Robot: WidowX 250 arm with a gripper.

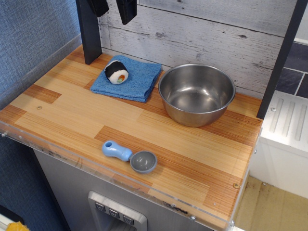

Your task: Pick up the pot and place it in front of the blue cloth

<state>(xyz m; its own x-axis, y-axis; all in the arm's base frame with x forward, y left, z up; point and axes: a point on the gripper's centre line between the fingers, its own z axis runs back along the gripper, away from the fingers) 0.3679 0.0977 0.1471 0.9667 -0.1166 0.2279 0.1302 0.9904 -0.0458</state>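
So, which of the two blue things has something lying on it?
The blue cloth at the back: a sushi roll toy lies on it. The scoop's light blue handle carries nothing.

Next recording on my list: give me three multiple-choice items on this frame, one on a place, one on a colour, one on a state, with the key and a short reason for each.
1. Where does the sushi roll lie?
A. inside the pot
B. on the blue cloth
C. beside the scoop

2. What colour is the handle of the scoop?
A. light blue
B. red
C. black

3. What is in the pot?
A. the scoop
B. the cloth
C. nothing, it stands empty

Key:
1 B, the roll rests on the blue cloth near its left corner.
2 A, the handle is light blue and the bowl of the scoop is grey.
3 C, only bare steel shows inside the pot, which stands upright on the table to the right of the cloth.

The pincer hangs at the top edge, cut off, but it can be seen to be open.
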